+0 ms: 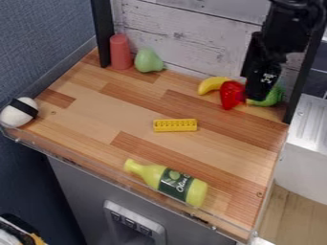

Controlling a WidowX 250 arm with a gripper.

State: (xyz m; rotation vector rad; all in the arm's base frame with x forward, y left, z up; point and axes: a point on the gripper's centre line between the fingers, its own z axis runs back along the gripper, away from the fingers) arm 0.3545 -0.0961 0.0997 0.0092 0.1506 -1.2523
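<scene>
By red strawberry (230, 94), hand (258, 97) pointing down

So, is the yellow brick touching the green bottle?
Apart. The camera view shows a stretch of wooden counter between the yellow brick and the green bottle.

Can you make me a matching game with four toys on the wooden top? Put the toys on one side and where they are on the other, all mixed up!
Toys
1. green pear
2. yellow-green bottle
3. yellow brick
4. white toy with a black band

Places
A. around the middle of the wooden top
B. at the left edge
C. at the back, beside the red cylinder
D. lying on its side near the front edge

Right pairs: 1-C, 2-D, 3-A, 4-B
</scene>
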